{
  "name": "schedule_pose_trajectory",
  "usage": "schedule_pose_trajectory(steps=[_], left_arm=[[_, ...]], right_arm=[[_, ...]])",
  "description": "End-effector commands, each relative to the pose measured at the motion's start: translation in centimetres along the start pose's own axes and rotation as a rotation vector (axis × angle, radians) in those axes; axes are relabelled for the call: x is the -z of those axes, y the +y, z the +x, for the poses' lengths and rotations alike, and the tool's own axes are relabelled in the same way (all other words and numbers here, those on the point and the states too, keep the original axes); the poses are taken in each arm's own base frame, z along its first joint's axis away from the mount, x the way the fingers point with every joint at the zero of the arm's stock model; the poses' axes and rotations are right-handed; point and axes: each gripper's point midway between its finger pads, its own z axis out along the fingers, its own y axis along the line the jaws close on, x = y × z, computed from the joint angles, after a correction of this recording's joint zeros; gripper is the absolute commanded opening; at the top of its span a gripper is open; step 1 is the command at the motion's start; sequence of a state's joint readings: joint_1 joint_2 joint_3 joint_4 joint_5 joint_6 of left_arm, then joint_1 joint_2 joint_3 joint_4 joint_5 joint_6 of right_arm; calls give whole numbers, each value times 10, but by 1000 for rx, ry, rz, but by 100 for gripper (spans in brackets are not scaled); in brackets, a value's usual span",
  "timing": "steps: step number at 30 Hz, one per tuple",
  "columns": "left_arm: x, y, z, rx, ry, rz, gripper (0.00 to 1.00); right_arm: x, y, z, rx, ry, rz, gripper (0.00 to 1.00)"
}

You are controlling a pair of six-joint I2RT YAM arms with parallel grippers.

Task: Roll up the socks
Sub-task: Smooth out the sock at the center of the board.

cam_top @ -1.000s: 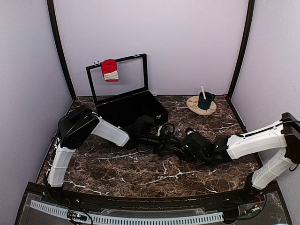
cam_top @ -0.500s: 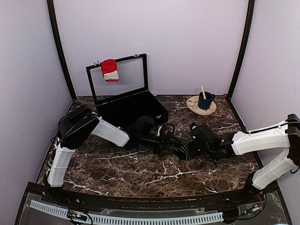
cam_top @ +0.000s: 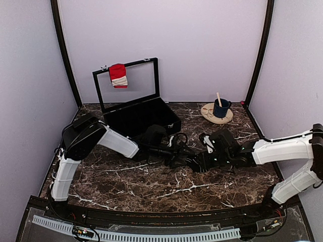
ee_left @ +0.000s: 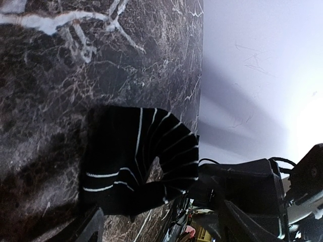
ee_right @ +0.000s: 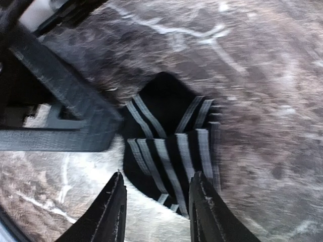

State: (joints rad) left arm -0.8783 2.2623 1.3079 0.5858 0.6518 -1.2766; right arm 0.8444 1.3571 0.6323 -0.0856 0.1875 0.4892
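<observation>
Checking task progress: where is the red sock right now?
In the top view, the red sock hangs over the upper edge of the raised lid of the black case, at the table's back left.

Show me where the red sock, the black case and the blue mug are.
red sock (cam_top: 118, 73): top view, on its red upper part.
black case (cam_top: 137, 115): top view, on its bare inner floor.
blue mug (cam_top: 220, 109): top view, on its side wall.

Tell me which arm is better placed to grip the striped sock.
Right: the right gripper has the striped sock lying between its fingers; the left gripper stands wide open, with the sock off-centre.
</observation>
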Motion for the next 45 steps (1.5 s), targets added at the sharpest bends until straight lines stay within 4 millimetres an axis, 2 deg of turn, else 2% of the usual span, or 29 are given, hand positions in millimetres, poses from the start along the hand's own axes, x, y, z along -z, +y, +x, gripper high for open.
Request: schedule_pose_trajectory(steps=[1,5,11,14,20,22,24,29,34,35,37,40,42,45], left_arm=[[11,-9,-4,-1,-24,-7,81],[11,-10,-4,2,-25,-7,81],[12,-5,-4,17,-31,-18,80],[12,-3,-4,23,-32,-22,79],[12,3,-3,33,-33,-40,78],[12,4,-3,36,-33,-43,78],[12,5,-2,38,-34,-44,78],[13,9,-1,46,-33,-48,78],[14,11,1,47,-31,-52,77],[15,10,2,45,-31,-52,77],[16,11,3,43,-31,-54,77],[18,9,5,36,-34,-55,76],[20,11,8,37,-35,-61,76],[24,11,14,36,-38,-64,76]], right_arm=[[-9,28,12,-12,56,-137,41],[-16,30,16,-11,79,-138,41],[-30,13,19,-3,91,-49,38],[-30,0,9,-12,65,6,36],[-18,-26,-9,-30,1,89,34],[-19,-32,-9,-29,10,94,28],[-22,-33,-8,-26,23,76,0],[-21,-34,-16,-28,17,60,0],[-12,-49,-34,-68,-18,93,0],[-11,-54,-35,-78,-15,109,1],[-12,-70,-33,-101,3,153,8],[-19,-93,-22,-139,60,226,26],[-22,-101,-18,-147,82,264,35],[-19,-106,-21,-160,63,289,44]])
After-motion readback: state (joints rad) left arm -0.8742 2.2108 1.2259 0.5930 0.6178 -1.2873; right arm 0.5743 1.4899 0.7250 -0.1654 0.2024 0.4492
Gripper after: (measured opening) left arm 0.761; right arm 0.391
